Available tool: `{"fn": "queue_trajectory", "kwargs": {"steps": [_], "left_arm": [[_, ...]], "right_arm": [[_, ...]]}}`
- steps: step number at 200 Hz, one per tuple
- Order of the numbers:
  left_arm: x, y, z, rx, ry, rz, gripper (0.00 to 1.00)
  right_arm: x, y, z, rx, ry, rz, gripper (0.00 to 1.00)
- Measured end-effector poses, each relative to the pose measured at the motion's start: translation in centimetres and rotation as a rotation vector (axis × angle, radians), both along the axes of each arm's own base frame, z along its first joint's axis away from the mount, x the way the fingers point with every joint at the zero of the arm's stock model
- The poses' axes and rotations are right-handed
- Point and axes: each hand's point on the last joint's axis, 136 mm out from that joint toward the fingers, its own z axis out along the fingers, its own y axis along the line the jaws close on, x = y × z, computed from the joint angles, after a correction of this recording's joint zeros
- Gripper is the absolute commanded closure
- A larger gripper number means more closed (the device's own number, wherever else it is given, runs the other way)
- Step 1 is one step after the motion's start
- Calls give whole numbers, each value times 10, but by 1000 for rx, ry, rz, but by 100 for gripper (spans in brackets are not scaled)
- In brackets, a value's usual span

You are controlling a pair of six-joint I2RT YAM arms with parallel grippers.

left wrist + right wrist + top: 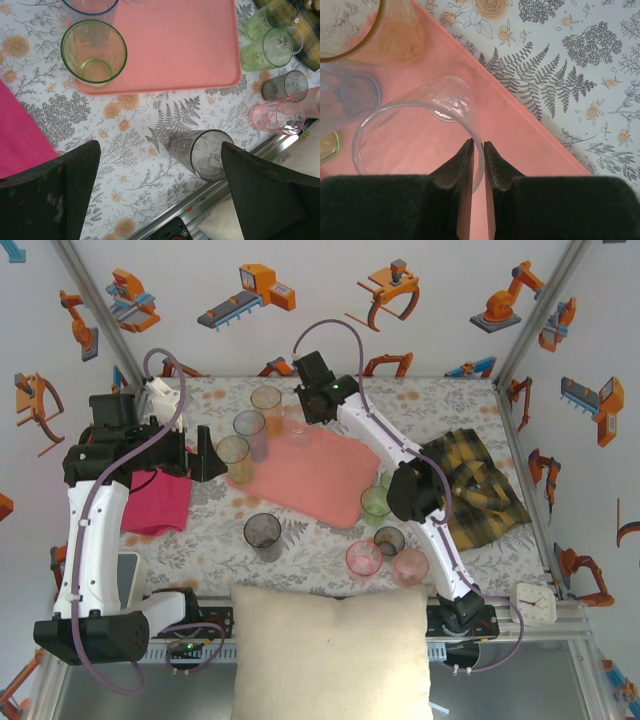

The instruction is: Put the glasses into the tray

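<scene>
The right gripper (478,145) is hanging over the tray's far end. Its jaws are drawn nearly together, with the rim wall of a clear glass (420,125) between them, one finger inside the mouth and one outside, which is looking like a pinch on that wall. The clear glass is standing upright, long axis vertical, directly below the fingers. Its base is seeming to rest on the tray (520,145). The coming move is therefore turning on that axis: the jaws parting, then rising straight along it so the glass is not tipping.

The tray is also holding an amber glass (370,30), a bluish glass (340,95) and a green glass (93,50) in a row along its left edge, all empty.

Just off the tray's near edge a grey glass (202,154) is standing upright. The left gripper (160,195) is hovering off to its left with its fingers spread wide and nothing in them, so the left arm is nearer to it.

Beside the tray's near right corner a green pair (270,50), a second grey glass (285,85) and two pink glasses (277,117) are waiting, closer to the right arm.
</scene>
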Motion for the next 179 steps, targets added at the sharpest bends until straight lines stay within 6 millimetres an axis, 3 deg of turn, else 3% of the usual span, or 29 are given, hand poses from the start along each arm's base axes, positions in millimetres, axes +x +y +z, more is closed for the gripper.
{"fn": "queue_trajectory", "kwargs": {"steps": [124, 179], "left_arm": [[0, 0, 0, -8, 0, -1, 2], [0, 0, 0, -12, 0, -4, 2]], "right_arm": [[9, 2, 18, 47, -37, -5, 68], [12, -2, 18, 60, -29, -19, 63]]}}
